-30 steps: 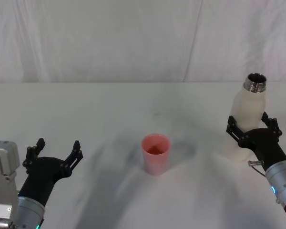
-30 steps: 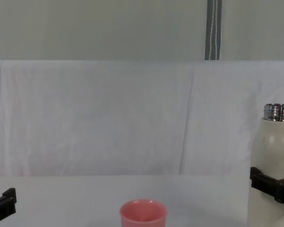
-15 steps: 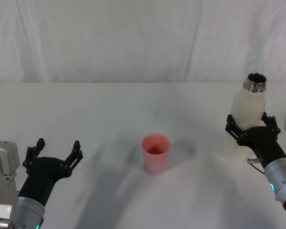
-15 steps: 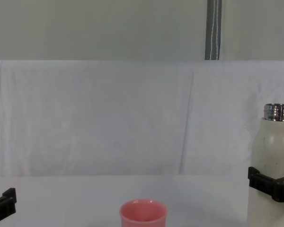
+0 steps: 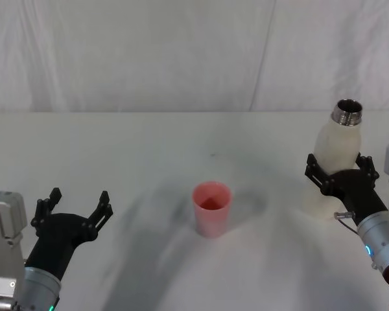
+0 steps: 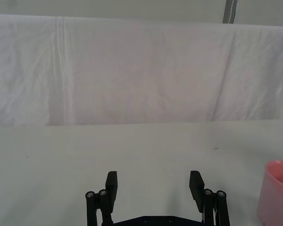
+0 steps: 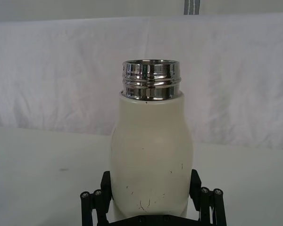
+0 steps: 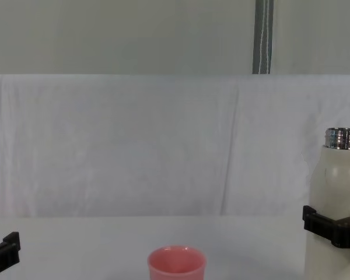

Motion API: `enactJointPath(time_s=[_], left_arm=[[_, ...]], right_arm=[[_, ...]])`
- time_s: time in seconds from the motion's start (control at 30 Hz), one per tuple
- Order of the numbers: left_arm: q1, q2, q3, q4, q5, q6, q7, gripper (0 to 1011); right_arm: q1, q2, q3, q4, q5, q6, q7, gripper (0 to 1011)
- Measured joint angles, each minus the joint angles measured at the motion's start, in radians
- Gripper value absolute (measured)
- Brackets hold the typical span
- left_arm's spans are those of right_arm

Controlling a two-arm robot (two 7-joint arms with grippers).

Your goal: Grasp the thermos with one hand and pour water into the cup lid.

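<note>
Black right tool (image 5: 340, 173) open around upright thermos (image 5: 334, 159).

- We see a staged robot test bench, like a lab, not a home.
- A wrinkled white cloth backdrop (image 5: 181, 58) hangs beyond both grippers.
- A plain white tabletop (image 5: 149, 149) lies beneath them.
- A grey metal pole (image 8: 263, 36) rises behind the backdrop.

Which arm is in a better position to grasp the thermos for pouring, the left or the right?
The right. The right claw already straddles the thermos, one finger on each side. The left claw hangs open beyond the cup lid, far from the thermos.
</note>
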Motion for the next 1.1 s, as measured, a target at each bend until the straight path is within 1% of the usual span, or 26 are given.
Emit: enactJointPath(time_s=[0.43,0.6,1.1], left_arm=[[0.0,0.0,0.0,0.0,0.0,0.0,0.0,1001],[0.0,0.0,0.0,0.0,0.0,0.0,0.0,1001],[0.0,0.0,0.0,0.0,0.0,0.0,0.0,1001]], right_arm=[[-0.003,0.0,0.0,-0.003,0.0,0.0,0.0,1003],[-0.003,0.0,0.0,-0.004,0.0,0.0,0.0,950],[-0.005,0.0,0.001,-0.005,-0.001,0.0,0.0,950]])
